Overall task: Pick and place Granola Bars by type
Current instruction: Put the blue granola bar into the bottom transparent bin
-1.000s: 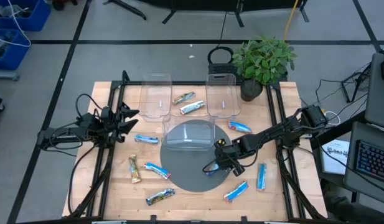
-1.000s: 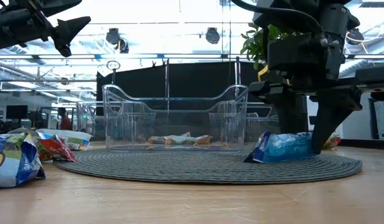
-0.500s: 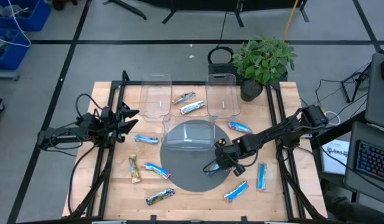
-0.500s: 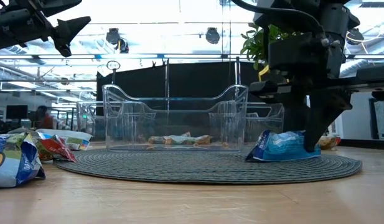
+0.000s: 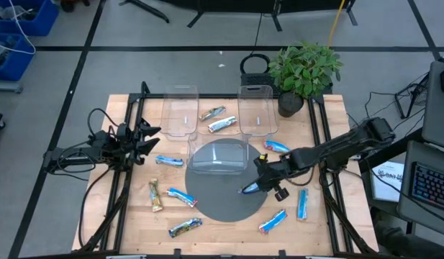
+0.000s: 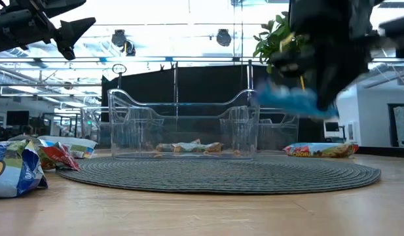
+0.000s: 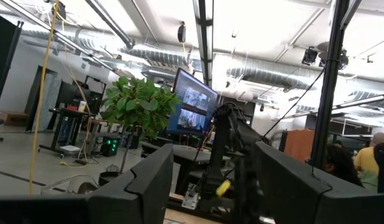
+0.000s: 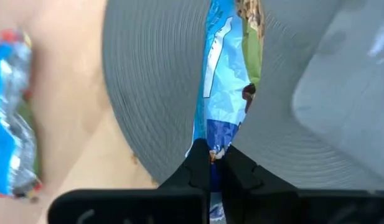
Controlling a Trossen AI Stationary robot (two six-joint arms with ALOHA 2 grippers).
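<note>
So far: sorting has hardly begun, by my reading.
Right gripper [image 5: 259, 185]: pinched tight on one end of a blue bar [image 8: 226, 93]; the low view shows the bar lifted clear above the round mat [image 5: 222, 208], near its right edge.
Left gripper [image 5: 146, 138]: waiting above the table's left side, jaws standing partly apart, nothing between them.
Front bin [image 5: 218, 155]: clear, on the mat's far part; I see no bar inside it.
Back bins: two clear ones, left [image 5: 180, 111] and right [image 5: 255, 110], both look bare from above.
Bars between back bins: two [image 5: 212, 113] [image 5: 222, 124], lying on the wood, outside either bin.
Bars loose on left: one blue [image 5: 169, 160] near the left gripper, one tan [image 5: 155, 195], one blue [image 5: 181, 196] at the mat's edge, one greenish [image 5: 185, 227] at the front.
Bars loose on right: three blue [image 5: 277, 147] [image 5: 302, 203] [image 5: 273, 221].
Done: one bar picked up, none placed that I can see.
Left: drop the held bar into its bin, then the nine others, grouped by wrapper.
Doubt: which bin takes which kind cannot be told.
</note>
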